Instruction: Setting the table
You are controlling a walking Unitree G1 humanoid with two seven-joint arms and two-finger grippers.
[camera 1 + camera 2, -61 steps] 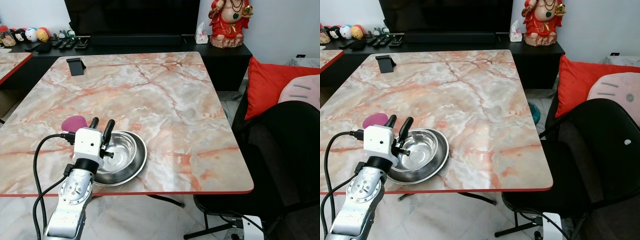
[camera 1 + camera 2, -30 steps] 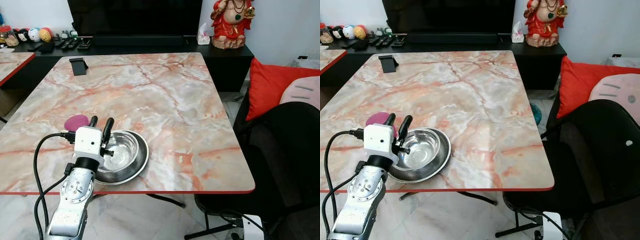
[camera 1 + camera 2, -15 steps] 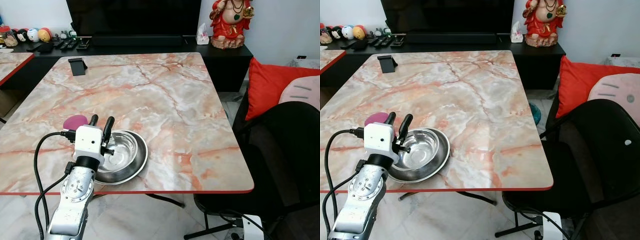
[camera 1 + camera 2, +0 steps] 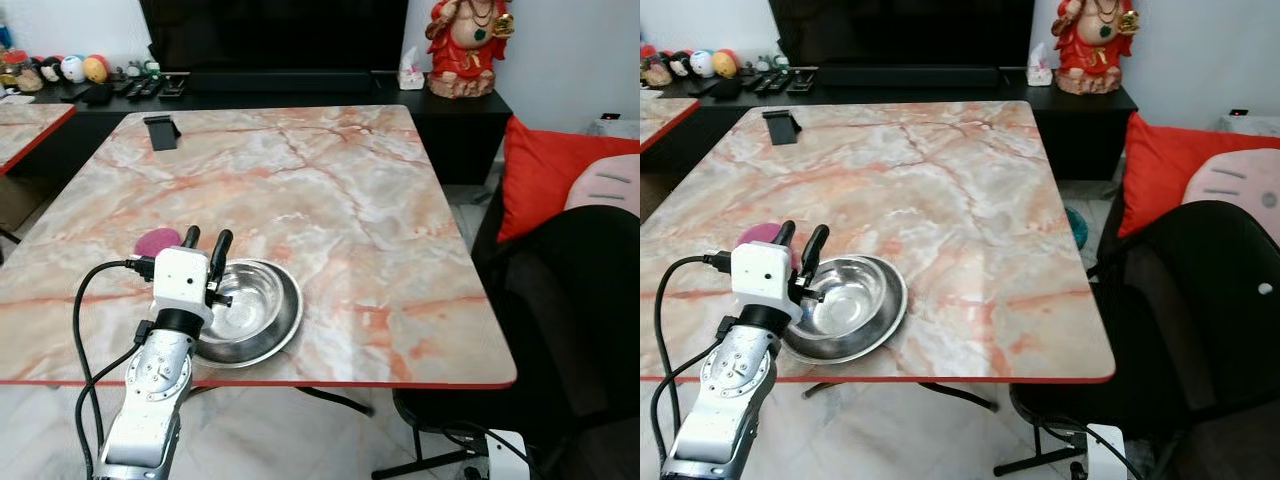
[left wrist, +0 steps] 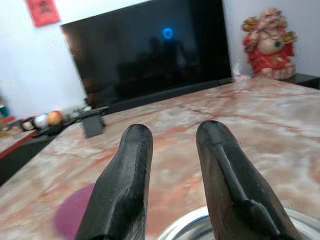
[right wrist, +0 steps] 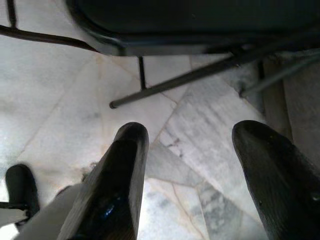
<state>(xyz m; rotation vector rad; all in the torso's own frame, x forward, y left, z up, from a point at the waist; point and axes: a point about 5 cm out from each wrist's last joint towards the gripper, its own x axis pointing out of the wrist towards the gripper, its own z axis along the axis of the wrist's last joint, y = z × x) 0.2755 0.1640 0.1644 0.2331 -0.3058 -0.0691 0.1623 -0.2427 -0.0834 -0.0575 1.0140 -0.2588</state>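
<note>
- My left gripper [image 4: 206, 240] has its fingers a little apart, pinching nothing, at the bowl's [image 4: 245, 305] left rim.
- Bowl sits in a plate [image 4: 262, 342] at the table's [image 4: 330, 190] near edge; I judge 1 setting down, more to come.
- Purple disc [image 4: 156, 240] left of the bowl, partly hidden, unclear what.
- My right gripper [image 6: 192, 185] hangs spread over the floor, idle.

Left claw [image 4: 206, 244] sat over the near-left rim of a steel bowl [image 4: 245, 312] on the marble table [image 4: 330, 190], fingers slightly parted. Purple disc [image 4: 158, 241] lay just beside it.
</note>
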